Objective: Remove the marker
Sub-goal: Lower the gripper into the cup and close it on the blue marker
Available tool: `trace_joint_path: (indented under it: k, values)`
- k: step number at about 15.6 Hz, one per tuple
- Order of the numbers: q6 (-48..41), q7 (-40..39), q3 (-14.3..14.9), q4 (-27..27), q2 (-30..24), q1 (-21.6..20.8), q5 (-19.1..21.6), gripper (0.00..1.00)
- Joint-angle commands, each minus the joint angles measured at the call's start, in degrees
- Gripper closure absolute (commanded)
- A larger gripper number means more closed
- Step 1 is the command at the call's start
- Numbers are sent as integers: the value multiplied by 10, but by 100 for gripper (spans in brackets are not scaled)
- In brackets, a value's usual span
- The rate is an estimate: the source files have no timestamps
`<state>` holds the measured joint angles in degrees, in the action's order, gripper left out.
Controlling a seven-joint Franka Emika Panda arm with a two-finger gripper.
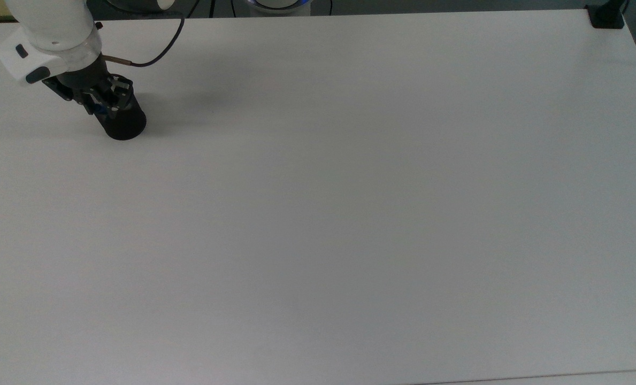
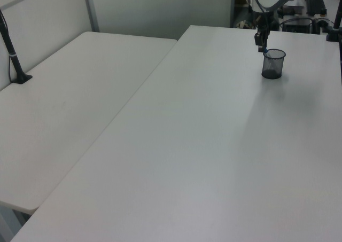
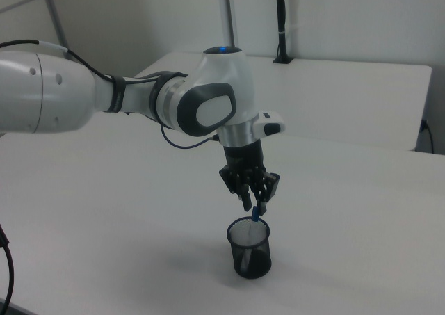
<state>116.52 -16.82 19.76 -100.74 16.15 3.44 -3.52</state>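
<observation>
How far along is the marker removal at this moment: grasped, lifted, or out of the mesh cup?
Done: the gripper has reached the black mesh cup and sits just above its rim. In hand: its fingers look closed on the blue top of the marker, which stands in the cup. Left: lifting the marker clear and setting it on the white table.

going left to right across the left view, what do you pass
black post clamped at the side table's edge → side table → main table → mesh cup, with the gripper just above its left rim.
</observation>
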Motion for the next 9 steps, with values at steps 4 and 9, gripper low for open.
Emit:
trace_joint_path:
  k: [4,9]
  values:
    - [14,-13,4,-1,4,-6,-4,72]
    - [8,-16,5,-1,-11,-6,-3,76]
